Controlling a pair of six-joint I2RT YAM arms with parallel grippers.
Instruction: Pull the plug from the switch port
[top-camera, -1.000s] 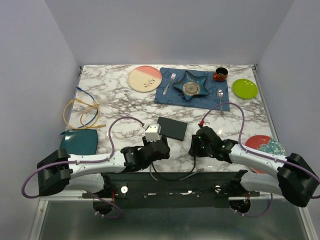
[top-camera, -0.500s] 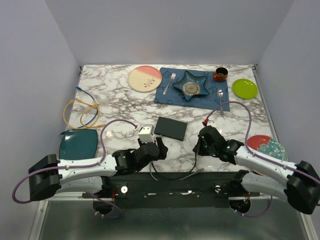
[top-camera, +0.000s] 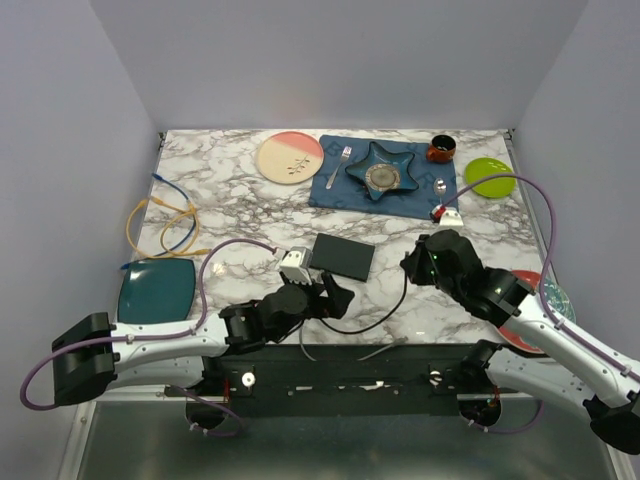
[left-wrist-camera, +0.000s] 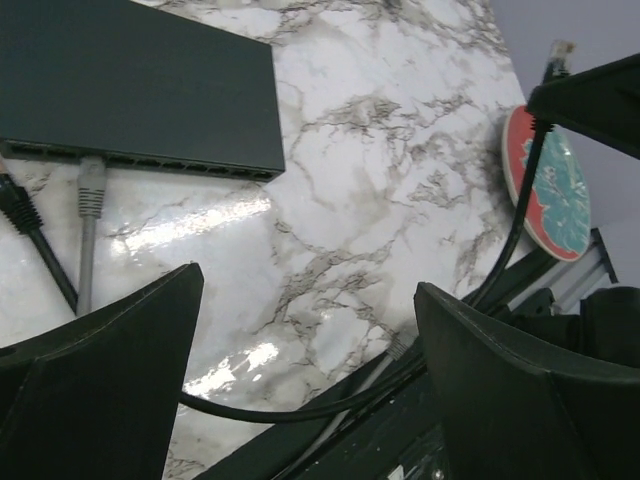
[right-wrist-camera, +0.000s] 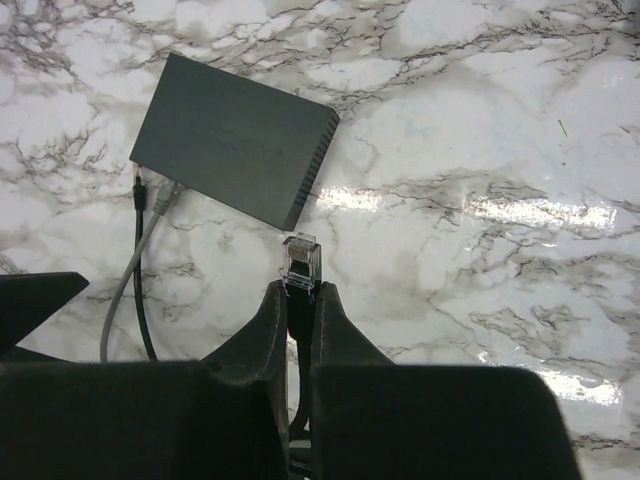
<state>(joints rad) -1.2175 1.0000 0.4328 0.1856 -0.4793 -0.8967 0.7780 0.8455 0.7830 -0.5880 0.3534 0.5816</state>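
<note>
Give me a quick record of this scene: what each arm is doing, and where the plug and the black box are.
switch: flat black box lying on the marble table
plug: clear, on a black cable, out of its port, held apart from the switch
right end effector: shut, pinching the plug's rear end
left end effector: open, empty, near the switch's port edge
grey cable: plugged into the switch

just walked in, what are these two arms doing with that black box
The right gripper is shut on a black cable behind its clear plug, which is out of the switch and apart from it. The left gripper is open by the switch's socket edge, holding nothing. A grey cable and the black cable's other end are plugged in.
</note>
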